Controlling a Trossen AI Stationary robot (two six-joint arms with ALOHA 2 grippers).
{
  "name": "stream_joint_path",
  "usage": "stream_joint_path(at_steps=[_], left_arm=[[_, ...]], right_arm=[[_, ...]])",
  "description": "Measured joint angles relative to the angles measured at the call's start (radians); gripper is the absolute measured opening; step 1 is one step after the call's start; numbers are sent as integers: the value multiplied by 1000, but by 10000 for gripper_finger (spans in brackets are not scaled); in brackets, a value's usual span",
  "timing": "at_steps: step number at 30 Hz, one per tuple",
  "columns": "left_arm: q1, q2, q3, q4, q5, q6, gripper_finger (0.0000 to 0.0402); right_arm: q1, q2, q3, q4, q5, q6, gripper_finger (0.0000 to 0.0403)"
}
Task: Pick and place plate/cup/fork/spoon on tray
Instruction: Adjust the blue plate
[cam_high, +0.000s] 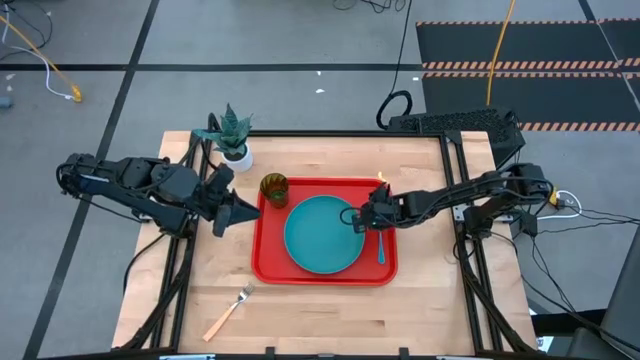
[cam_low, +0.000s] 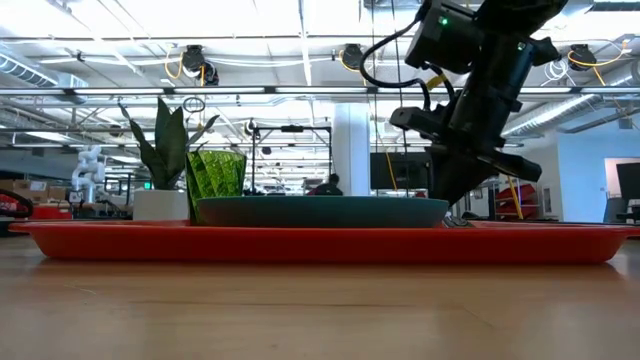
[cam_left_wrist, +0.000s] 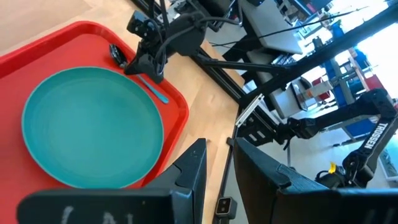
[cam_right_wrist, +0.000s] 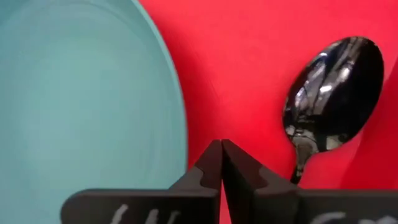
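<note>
The red tray (cam_high: 270, 262) lies mid-table. The teal plate (cam_high: 324, 234) rests flat on it. The olive-green cup (cam_high: 274, 189) stands upright in the tray's far left corner. The blue-handled spoon (cam_high: 381, 247) lies on the tray right of the plate, its dark bowl (cam_right_wrist: 333, 93) toward the far edge. The orange-handled fork (cam_high: 228, 312) lies on the bare table near the front left. My right gripper (cam_right_wrist: 221, 144) is shut and empty, low over the tray between the plate's rim and the spoon. My left gripper (cam_left_wrist: 227, 149) is open and empty at the tray's left edge.
A white pot with a green plant (cam_high: 232, 135) stands at the far edge, just behind the cup. Bare wood lies in front of the tray and to its left, around the fork. Black frame legs run along the table's left and right sides.
</note>
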Motion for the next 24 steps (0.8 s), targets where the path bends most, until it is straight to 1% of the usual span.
stream_joint_path(at_steps=[3, 7, 11, 15, 19, 24], left_arm=[[0, 0, 0, -1, 0, 1, 81], [0, 0, 0, -1, 0, 4, 81], [0, 0, 0, -1, 0, 8, 81], [0, 0, 0, -1, 0, 8, 81], [0, 0, 0, -1, 0, 1, 81], [0, 0, 0, -1, 0, 0, 81]], right_arm=[[0, 0, 0, 19, -9, -17, 0], [0, 0, 0, 73, -56, -45, 0], [0, 0, 1, 91, -77, -41, 0], [0, 0, 1, 83, -77, -39, 0], [0, 0, 1, 33, -83, -6, 0], [6, 6, 0, 42, -136, -14, 0]])
